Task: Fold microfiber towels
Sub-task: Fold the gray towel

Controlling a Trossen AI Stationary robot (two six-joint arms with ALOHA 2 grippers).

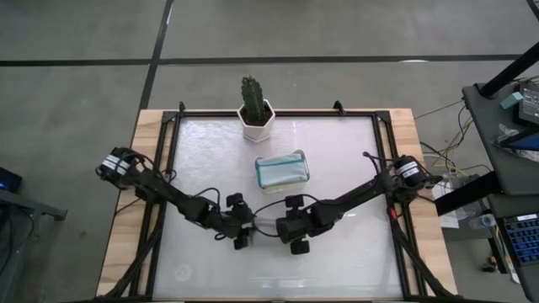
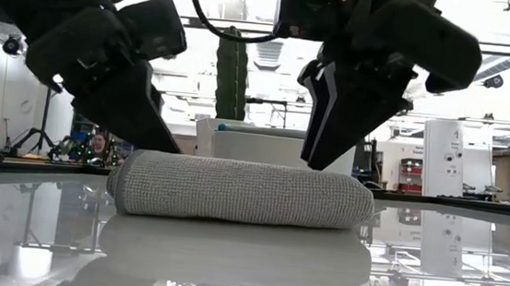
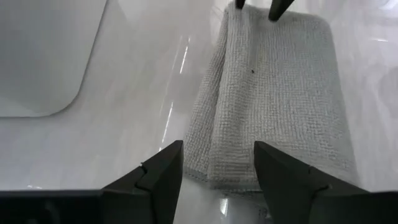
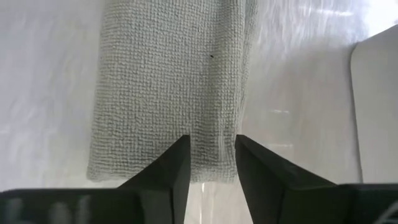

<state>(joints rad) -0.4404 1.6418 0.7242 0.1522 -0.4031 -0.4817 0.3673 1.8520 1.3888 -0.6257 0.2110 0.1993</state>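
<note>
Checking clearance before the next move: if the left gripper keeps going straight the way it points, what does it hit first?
The folded grey towel. The left gripper is open at its near end, so it would meet that edge almost at once; the exact height above it is unclear.

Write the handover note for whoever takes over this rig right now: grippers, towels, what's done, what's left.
Left gripper: open, over one end of the folded grey towel, holding nothing.
Right gripper: open, over the towel's other end, holding nothing.
Grey towel: folded, lying flat at the near middle of the table.
White tray: behind it, holding a pale teal towel.
Done: grey towel's fold.
Left: presumably move it to the tray.
</note>
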